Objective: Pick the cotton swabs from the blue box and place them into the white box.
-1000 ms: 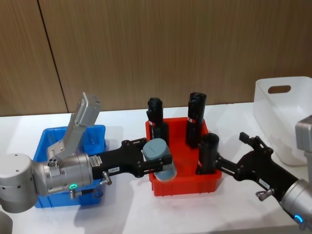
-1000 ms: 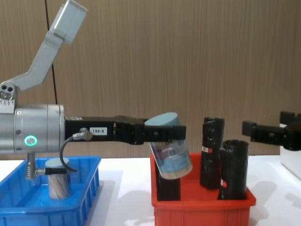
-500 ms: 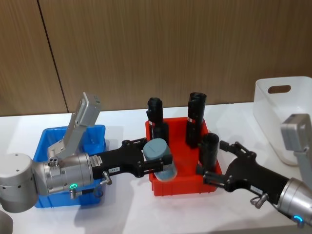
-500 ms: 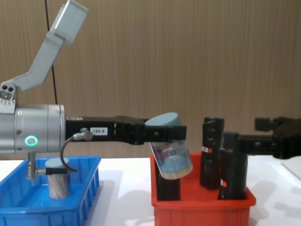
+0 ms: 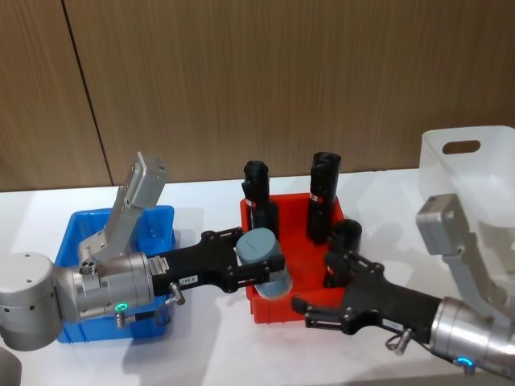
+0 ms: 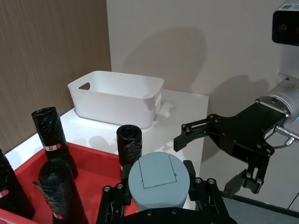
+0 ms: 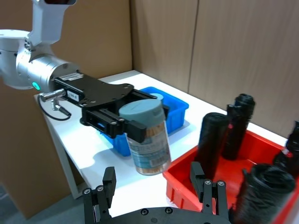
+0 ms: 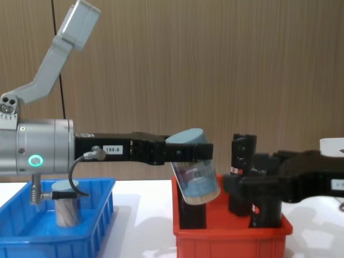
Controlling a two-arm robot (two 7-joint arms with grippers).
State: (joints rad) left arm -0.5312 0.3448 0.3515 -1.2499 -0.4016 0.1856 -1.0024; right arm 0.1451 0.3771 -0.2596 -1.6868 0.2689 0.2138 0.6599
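My left gripper [image 5: 256,267] is shut on a cotton swabs tub [image 5: 263,259], clear with a grey-blue lid, held tilted over the left part of a red bin [image 5: 278,310]. From the side the tub [image 8: 195,173] hangs above the bin. Another cotton swabs tub [image 8: 67,205] stands in the blue box [image 8: 103,216]. My right gripper [image 5: 315,283] is open at the bin's front edge, just right of the held tub, its jaws facing the tub [image 7: 145,135]. The white box [image 5: 475,177] sits at the far right.
Several tall black tubes [image 5: 324,189] stand upright in the red bin, close behind and beside both grippers. The blue box [image 5: 157,229] lies left of the red bin. A wooden wall runs along the back of the white table.
My right gripper has swept left along the red bin's front, from beside the right black tube to close by the held tub. The left gripper and tub have stayed still.
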